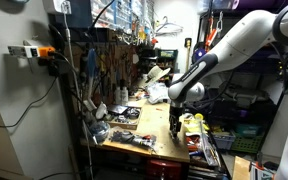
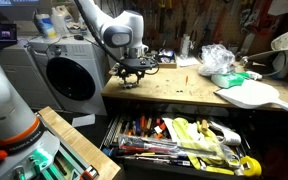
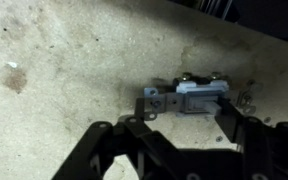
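Observation:
A small grey wall switch with a metal mounting bracket (image 3: 189,97) lies flat on the worn wooden bench top (image 3: 64,60). My gripper (image 3: 174,135) is open and points down just above the bench. Its two dark fingers are spread wide, and the switch lies just beyond the fingertips, close to the right-hand finger. I cannot tell whether that finger touches it. Nothing is held. The gripper shows in both exterior views (image 1: 174,126) (image 2: 131,78), low over the bench near its end. The switch is too small to make out there.
An open drawer full of hand tools (image 2: 174,140) juts out below the bench front. A washing machine (image 2: 69,70) stands beside the bench. A crumpled plastic bag (image 2: 219,58) and a white dustpan (image 2: 249,93) lie further along. Black tools (image 1: 134,140) lie on the bench.

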Robot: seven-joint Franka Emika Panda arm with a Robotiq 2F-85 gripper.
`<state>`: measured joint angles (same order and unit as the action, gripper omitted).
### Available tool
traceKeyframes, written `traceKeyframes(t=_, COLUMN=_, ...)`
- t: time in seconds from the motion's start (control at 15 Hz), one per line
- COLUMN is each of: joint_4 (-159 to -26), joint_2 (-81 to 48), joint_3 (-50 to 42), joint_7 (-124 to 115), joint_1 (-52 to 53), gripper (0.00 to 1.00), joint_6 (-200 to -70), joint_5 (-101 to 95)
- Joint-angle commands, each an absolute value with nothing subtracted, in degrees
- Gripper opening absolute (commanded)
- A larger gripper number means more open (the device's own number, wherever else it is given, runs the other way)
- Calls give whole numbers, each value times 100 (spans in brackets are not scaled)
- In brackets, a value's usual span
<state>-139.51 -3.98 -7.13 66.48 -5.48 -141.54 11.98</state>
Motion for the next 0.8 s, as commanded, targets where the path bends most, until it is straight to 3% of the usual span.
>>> traceKeyframes(t=0.0, joint_4=-13929, joint_2=-389, joint_3=-653, joint_7=6542, joint_1=-643, gripper=97, joint_6=-14055, joint_5=1019)
traceKeyframes(t=0.73, joint_4=-13877, joint_2=-419, joint_3=-672, joint_7=6511, joint_1=-694, gripper=100, joint_6=-13940, joint_5=953)
